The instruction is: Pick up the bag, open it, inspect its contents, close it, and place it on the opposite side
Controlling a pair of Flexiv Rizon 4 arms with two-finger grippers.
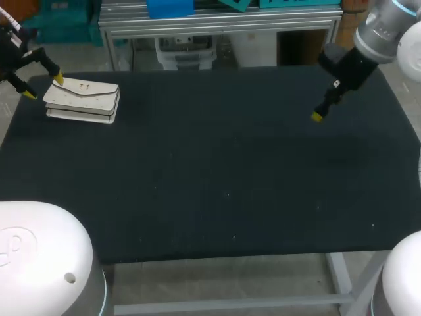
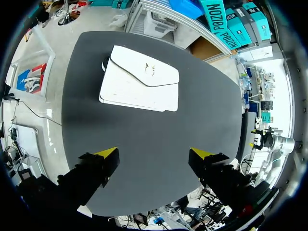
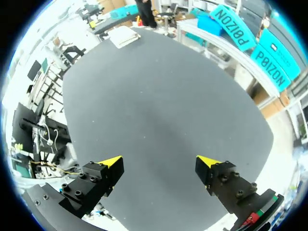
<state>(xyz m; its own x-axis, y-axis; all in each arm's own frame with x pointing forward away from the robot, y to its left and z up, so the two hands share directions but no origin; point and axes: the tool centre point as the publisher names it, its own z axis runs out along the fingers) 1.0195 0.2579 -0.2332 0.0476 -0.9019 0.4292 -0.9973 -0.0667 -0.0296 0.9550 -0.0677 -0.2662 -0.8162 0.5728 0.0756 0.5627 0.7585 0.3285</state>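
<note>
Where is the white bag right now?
In the head view the white bag lies flat at the table's far left corner, just ahead of the open left gripper; the right gripper is far across the table.

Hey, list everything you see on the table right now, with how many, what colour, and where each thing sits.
bag: one, white, flap down, lying flat near the table's far left corner.
table: one, dark top, under the bag and both arms.
left claw: one, black with yellow tips, open, above the table by the bag, nothing between its fingers.
right claw: one, black with yellow tips, open, above the table's far right part, holding nothing.
</note>
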